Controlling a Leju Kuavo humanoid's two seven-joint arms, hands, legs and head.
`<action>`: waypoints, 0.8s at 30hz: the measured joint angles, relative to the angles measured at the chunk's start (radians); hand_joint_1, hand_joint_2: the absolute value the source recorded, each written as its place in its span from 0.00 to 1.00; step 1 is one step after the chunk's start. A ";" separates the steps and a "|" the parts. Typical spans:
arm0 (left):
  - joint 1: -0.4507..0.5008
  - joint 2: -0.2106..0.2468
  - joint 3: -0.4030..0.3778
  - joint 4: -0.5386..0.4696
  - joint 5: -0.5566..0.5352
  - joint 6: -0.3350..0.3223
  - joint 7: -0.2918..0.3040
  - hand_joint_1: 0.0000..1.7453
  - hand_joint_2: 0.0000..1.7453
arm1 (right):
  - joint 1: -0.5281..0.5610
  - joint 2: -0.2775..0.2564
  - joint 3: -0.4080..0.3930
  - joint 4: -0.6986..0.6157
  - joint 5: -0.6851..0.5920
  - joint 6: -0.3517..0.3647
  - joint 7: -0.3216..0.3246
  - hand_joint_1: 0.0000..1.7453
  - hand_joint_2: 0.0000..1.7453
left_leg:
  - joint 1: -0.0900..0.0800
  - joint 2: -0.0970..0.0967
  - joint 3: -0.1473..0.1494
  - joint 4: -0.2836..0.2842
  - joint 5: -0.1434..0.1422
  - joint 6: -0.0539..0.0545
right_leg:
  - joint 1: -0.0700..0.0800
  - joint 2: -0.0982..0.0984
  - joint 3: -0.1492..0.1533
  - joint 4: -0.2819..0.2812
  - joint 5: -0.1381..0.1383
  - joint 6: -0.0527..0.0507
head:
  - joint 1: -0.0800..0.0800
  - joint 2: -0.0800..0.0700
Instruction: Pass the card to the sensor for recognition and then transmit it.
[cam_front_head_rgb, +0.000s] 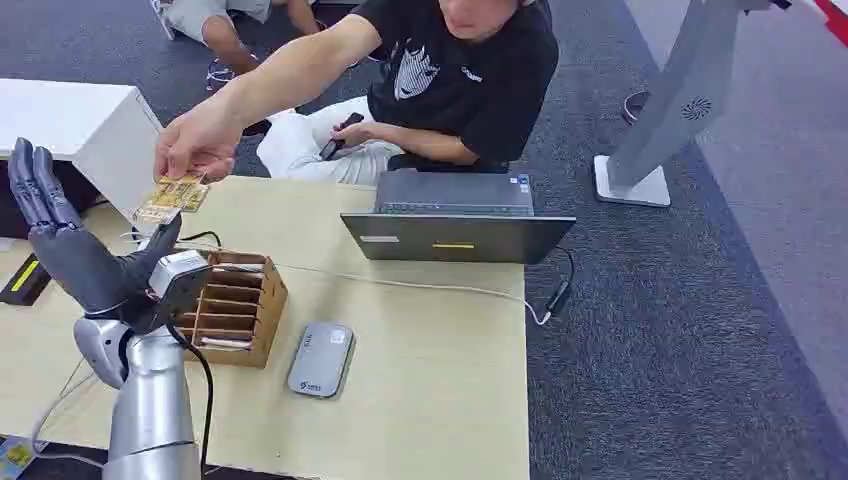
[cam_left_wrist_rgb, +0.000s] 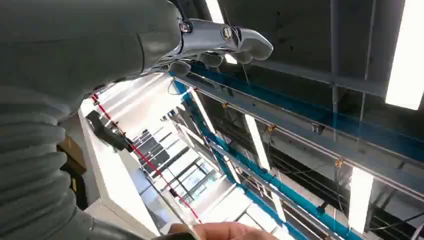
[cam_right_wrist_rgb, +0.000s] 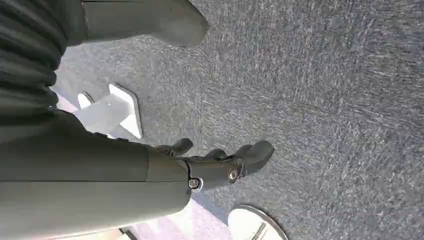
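Yellow card (cam_front_head_rgb: 173, 193) hangs pinched in a person's hand (cam_front_head_rgb: 195, 140) over the bench's far-left corner, just beyond the raised, wide-spread, empty left hand (cam_front_head_rgb: 75, 245). Handover pending; next, closing on it, then reaching the grey sensor (cam_front_head_rgb: 321, 359).

Your robot's left arm (cam_front_head_rgb: 150, 420) is a smooth silver tube with a rounded silver wrist joint just below the hand. A black cable runs along it, beside a boxy silver wrist housing. The dark grey, many-fingered left hand (cam_front_head_rgb: 75, 245) has segmented fingers. The dark grey right hand (cam_right_wrist_rgb: 220, 162) has a grey ribbed cover behind it and bright screw heads at its finger bases.
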 joint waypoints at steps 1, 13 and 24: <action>0.000 0.000 0.000 0.000 0.000 0.000 0.000 1.00 1.00 | 0.000 0.000 0.000 0.000 0.001 -0.001 -0.001 0.00 1.00 | 0.000 0.000 0.000 0.000 0.000 0.000 | 0.000 0.000 0.000 0.000 0.000 0.000 | 0.000 0.000; 0.019 0.000 0.002 -0.001 0.004 0.002 0.000 1.00 1.00 | 0.006 0.000 0.000 0.000 0.011 -0.003 -0.026 0.00 1.00 | 0.000 0.000 -0.001 0.000 0.000 0.000 | 0.000 0.000 -0.001 0.000 0.000 0.000 | 0.000 0.000; 0.026 0.002 -0.002 -0.047 -0.005 0.003 0.000 1.00 1.00 | 0.012 -0.010 0.000 0.000 0.008 -0.003 -0.032 0.00 1.00 | 0.000 0.000 -0.001 0.000 0.000 0.000 | 0.000 0.000 -0.001 0.000 0.000 0.000 | 0.000 0.000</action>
